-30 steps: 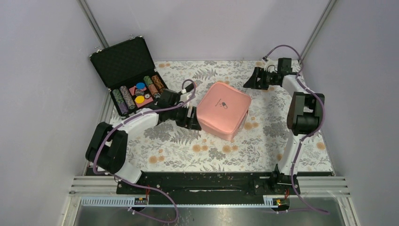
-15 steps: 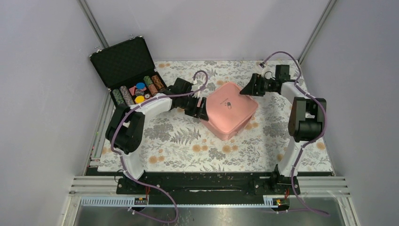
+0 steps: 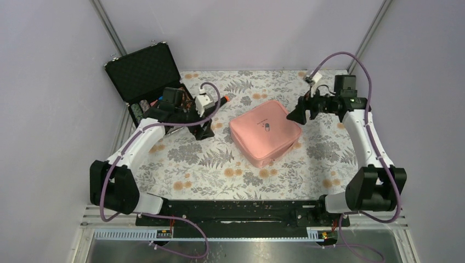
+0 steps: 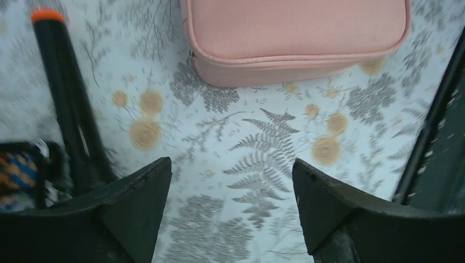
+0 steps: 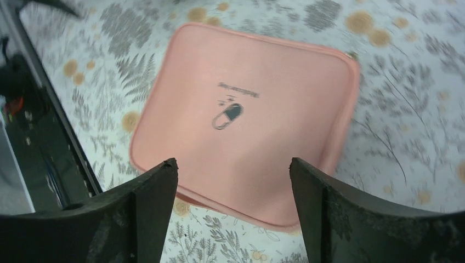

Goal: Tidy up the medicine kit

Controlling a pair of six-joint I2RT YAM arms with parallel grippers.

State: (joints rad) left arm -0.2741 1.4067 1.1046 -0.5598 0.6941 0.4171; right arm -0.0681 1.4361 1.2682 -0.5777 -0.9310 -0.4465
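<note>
Medicine kit (image 3: 266, 132): seen flat on the floral mat (image 3: 219, 171) near the table's middle, lid up, the pill logo (image 5: 227, 116) facing the cameras.
Kit closure: the zip line is seen running shut along the side wall; nothing inside can be viewed.
Left gripper (image 4: 230, 164): fingers held wide apart, nothing between them but bare mat.
Kit against left fingers: the kit is found ahead of the tips and well apart from them, on the left arm's right-hand side.
Right gripper (image 5: 233, 161): fingers spread wide as well, nothing grasped.
Kit against right fingers: the pink lid is framed in the gap, beyond the tips; in the top view the gripper is placed just beside the kit's far right corner, and contact cannot be told.
Black case (image 3: 143, 70): stood open at the far left, lid tilted back.
Case contents: poker chips (image 3: 141, 107) are glimpsed in the tray, most of them hidden by the left arm.
Black stick with an orange end (image 4: 66, 104): lying on the mat beside the left fingers, apart from the kit.
</note>
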